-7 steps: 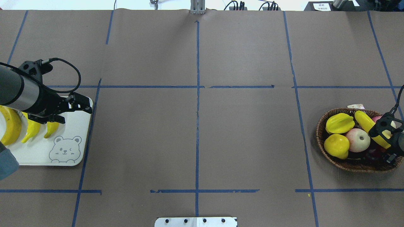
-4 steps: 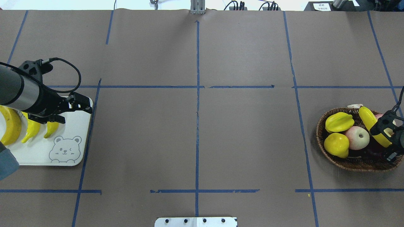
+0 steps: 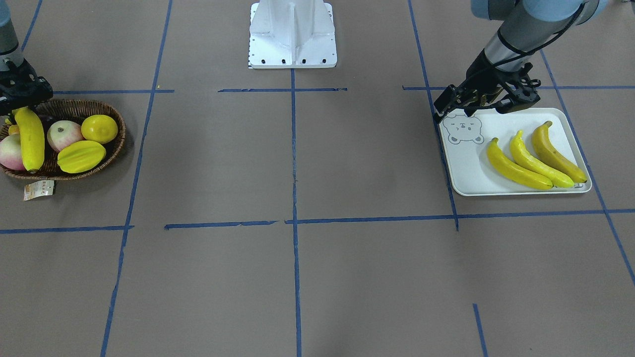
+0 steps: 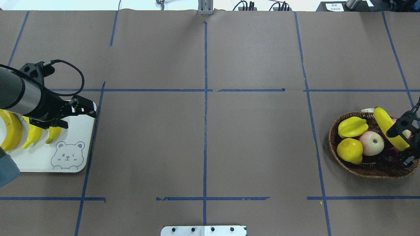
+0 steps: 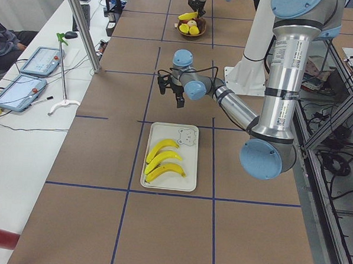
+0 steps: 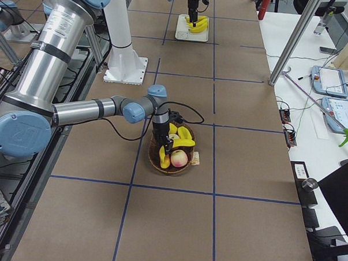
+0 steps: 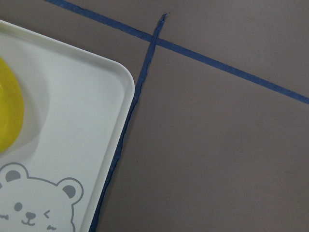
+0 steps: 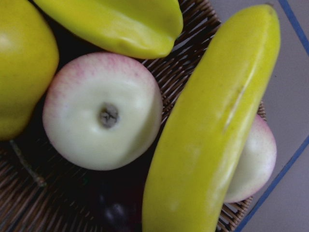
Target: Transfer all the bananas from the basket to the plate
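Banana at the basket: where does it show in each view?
Front-facing: banana far left.
Overhead: banana far right.
Exterior left: banana top centre, tiny.
Exterior right: banana near centre.
Left wrist: not in it.
Right wrist: banana fills the right half, diagonal.
Shared landmark: the wicker basket beneath it.

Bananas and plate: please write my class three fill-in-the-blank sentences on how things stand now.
1. The plate holds ___ bananas.
2. The right gripper is shut on the fourth banana, over the ___.
3. The left gripper, over the plate, is ___ and holds nothing.
Missing words: three; basket; open.
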Robot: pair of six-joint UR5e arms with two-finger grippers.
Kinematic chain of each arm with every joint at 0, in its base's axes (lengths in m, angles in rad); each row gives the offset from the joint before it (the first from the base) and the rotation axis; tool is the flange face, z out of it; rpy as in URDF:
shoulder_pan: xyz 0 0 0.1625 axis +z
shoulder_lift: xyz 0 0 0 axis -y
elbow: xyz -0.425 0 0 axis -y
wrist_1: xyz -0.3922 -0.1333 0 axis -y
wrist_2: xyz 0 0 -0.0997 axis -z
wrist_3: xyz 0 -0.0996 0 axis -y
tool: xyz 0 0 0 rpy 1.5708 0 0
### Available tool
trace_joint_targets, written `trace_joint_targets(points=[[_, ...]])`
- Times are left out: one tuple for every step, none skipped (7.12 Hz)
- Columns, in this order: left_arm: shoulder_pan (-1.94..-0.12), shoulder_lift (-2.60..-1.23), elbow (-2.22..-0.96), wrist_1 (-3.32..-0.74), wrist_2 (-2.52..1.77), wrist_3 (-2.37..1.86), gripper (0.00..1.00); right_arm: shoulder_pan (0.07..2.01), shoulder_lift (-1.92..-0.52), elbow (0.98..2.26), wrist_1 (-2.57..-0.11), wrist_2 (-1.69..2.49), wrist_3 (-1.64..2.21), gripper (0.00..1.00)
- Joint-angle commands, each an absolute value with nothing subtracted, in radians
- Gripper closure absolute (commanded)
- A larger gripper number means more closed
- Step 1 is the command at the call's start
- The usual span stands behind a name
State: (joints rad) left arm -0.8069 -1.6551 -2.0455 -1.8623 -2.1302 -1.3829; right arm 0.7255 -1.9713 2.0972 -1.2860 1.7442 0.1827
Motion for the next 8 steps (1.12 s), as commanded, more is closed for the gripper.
trace_joint_targets(points=[[-0.807,-1.657,-2.046,-1.864,-2.132,-1.384,0.0,0.8,-1.96,2.141,-1.285,1.874,0.183,0.99],[-0.807,-1.66,-2.046,-1.871,-2.134,-1.384,0.0,0.824,-1.957,2.161,-1.285,1.931,0.184,0.99],[-0.805,-1.669,-2.054,-1.874,-2.132,-1.387,0.0,0.857,-1.921,2.164,-1.285,1.998,0.186,0.99],[-0.805,-1.689,-2.06,-1.875,-2.128,-1.399,0.0,0.883,-1.892,2.164,-1.285,2.055,0.193,0.98],[-0.805,-1.712,-2.071,-1.875,-2.126,-1.432,0.0,0.902,-1.855,2.163,-1.285,2.115,0.201,0.98],[-0.805,-1.733,-2.072,-1.876,-2.128,-1.456,0.0,0.922,-1.818,2.163,-1.285,2.164,0.228,0.98],[-0.804,-1.746,-2.074,-1.878,-2.126,-1.456,0.0,0.922,-1.759,2.161,-1.285,2.202,0.321,0.98],[-0.804,-1.764,-2.072,-1.879,-2.125,-1.457,0.0,0.922,-1.685,2.157,-1.284,2.233,0.453,0.98]])
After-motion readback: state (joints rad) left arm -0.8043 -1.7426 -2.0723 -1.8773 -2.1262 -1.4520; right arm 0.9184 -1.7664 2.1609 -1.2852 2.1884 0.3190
